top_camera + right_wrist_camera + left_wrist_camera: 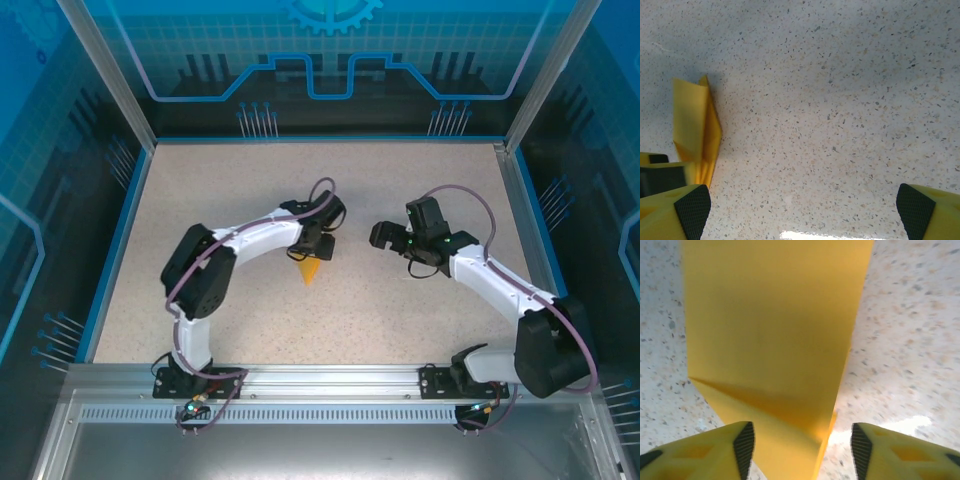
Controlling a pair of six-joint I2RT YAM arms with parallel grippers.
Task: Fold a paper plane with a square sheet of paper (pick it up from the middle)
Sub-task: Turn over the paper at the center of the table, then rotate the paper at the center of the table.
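The left gripper (pixel 802 440) hangs low over the speckled table (pixel 400 180) with its 2 jaws apart, straddling the paper plane (pixel 770 330) rather than pinching it. In the left wrist view the folded orange-yellow sheet runs away from the camera through the gap. Its lower edge sits just beside the left pad (pixel 744 445), and a strip of bare table shows between the paper and the other pad. That spacing suggests the fold is being let go or re-gripped, not carried; I cannot tell whether the paper leans on the near pad. From above, the plane's pointed tip pokes out from under this gripper toward the near edge, roughly mid-table and a little left of centre. The right gripper (pixel 804 205) waits near it, its jaws spread wide and holding nothing. From its wrist camera the plane stands at the far left as layered flaps meeting at a crease. Likely it stays close so it can press or take the paper without a long reach. Counted: 1 piece of paper, folded narrow, with no loose second sheet on the table; 2 arms; 2 grippers, both apart; and 4 black finger pads across the 2 wrist views.
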